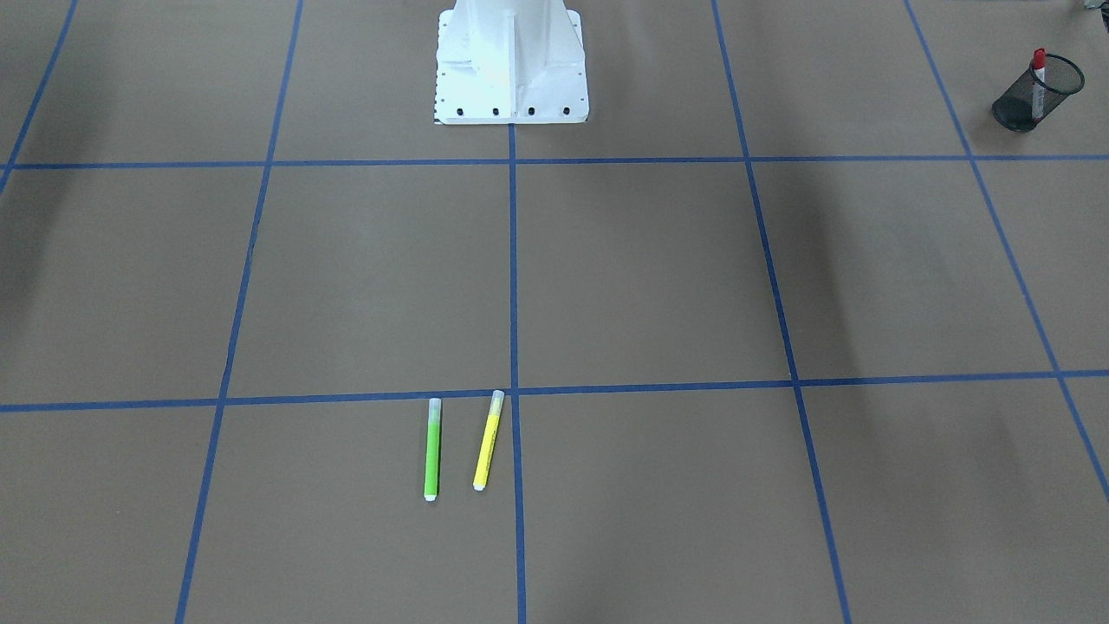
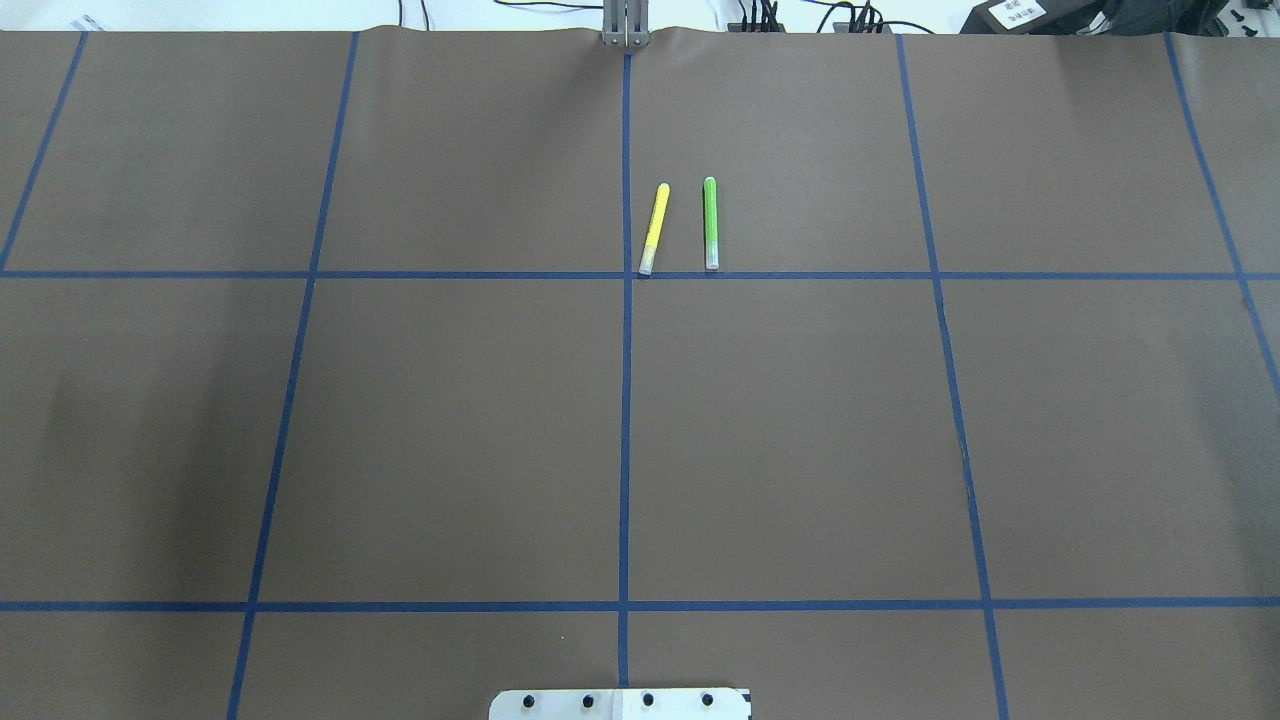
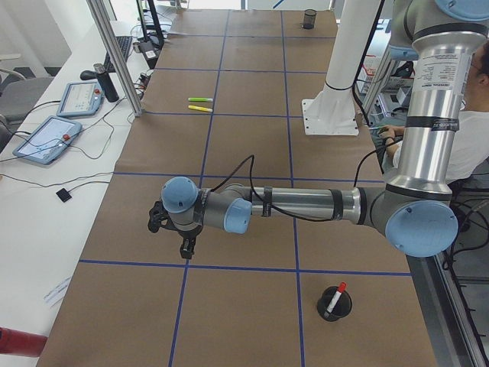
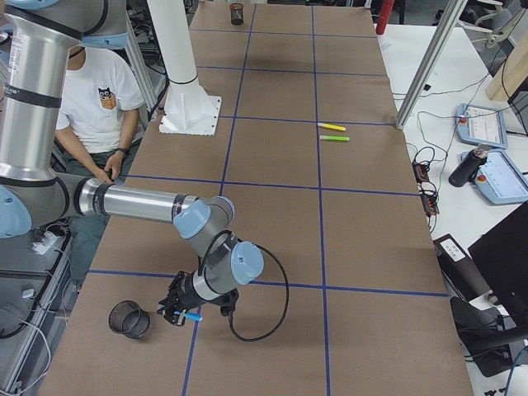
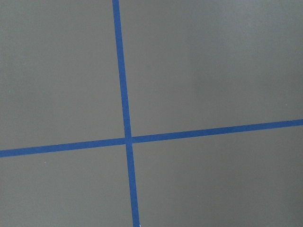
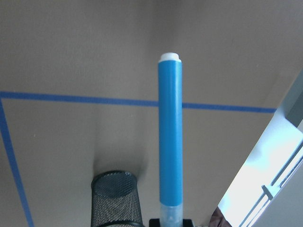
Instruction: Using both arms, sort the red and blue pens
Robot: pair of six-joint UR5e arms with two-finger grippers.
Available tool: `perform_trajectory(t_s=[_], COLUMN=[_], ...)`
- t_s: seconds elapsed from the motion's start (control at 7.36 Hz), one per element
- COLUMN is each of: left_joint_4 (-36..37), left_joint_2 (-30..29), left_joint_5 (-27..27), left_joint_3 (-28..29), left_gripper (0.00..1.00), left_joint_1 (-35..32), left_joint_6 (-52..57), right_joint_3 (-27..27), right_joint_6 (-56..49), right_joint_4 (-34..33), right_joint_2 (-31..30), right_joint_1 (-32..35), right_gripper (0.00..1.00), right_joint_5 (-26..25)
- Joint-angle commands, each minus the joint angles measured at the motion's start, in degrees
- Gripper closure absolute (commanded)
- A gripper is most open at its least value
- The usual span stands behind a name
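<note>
The red pen (image 1: 1038, 80) stands cap-up in a black mesh cup (image 1: 1036, 94) at the table end on my left side; the same red pen (image 3: 334, 298) shows in the exterior left view. The blue pen (image 6: 170, 142) sticks out of my right gripper (image 6: 169, 221), which is shut on its translucent cap end. That gripper (image 4: 183, 313) hovers just beside a second mesh cup (image 4: 129, 319). My left gripper (image 3: 183, 246) hangs over bare table; it is open.
A green marker (image 2: 711, 222) and a yellow marker (image 2: 654, 228) lie side by side near the table's centre line, far side. The white robot pedestal (image 1: 511, 61) stands mid-table. A seated person (image 4: 91, 99) is behind the robot. Blue tape (image 5: 124, 94) grids the brown table.
</note>
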Motion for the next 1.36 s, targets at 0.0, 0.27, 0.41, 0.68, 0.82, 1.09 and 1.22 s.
perform_trajectory(t_s=[0.0, 0.27, 0.41, 0.68, 0.82, 1.09, 1.22], left_joint_4=[-0.39, -0.31, -0.22, 0.48, 0.48, 0.66, 0.66], left_joint_2=[-0.26, 0.08, 0.09, 0.09, 0.09, 0.09, 0.09], left_joint_5=[-2.98, -3.07, -3.07, -3.07, -4.02, -6.14, -6.14], left_joint_3=[-0.49, -3.73, -4.53, -6.46, -6.56, -7.34, -7.35], left_gripper=[0.0, 0.0, 0.0, 0.0, 0.0, 0.0, 0.0], left_joint_1=[0.05, -0.03, -0.03, -0.12, -0.12, -0.12, -0.12], left_joint_6=[0.01, -0.34, -0.34, -0.43, -0.43, -0.43, -0.43], right_joint_3=[0.45, -0.6, -0.61, -4.19, -6.3, -11.92, -12.73], right_joint_6=[-4.1, -5.43, -6.22, -6.49, -6.32, -6.14, -5.79], right_joint_4=[-10.25, -10.71, -10.63, -10.02, -9.66, -3.54, -3.33], right_joint_2=[-2.49, -6.54, -8.73, -9.46, -8.76, -7.62, -7.27], right_joint_1=[0.58, 0.58, 0.58, 0.58, 0.58, 0.58, 0.58], right_gripper=[1.0, 1.0, 1.0, 1.0, 1.0, 1.0, 1.0], right_joint_5=[-1.09, -3.37, -4.42, -4.52, -4.17, -3.47, -2.51])
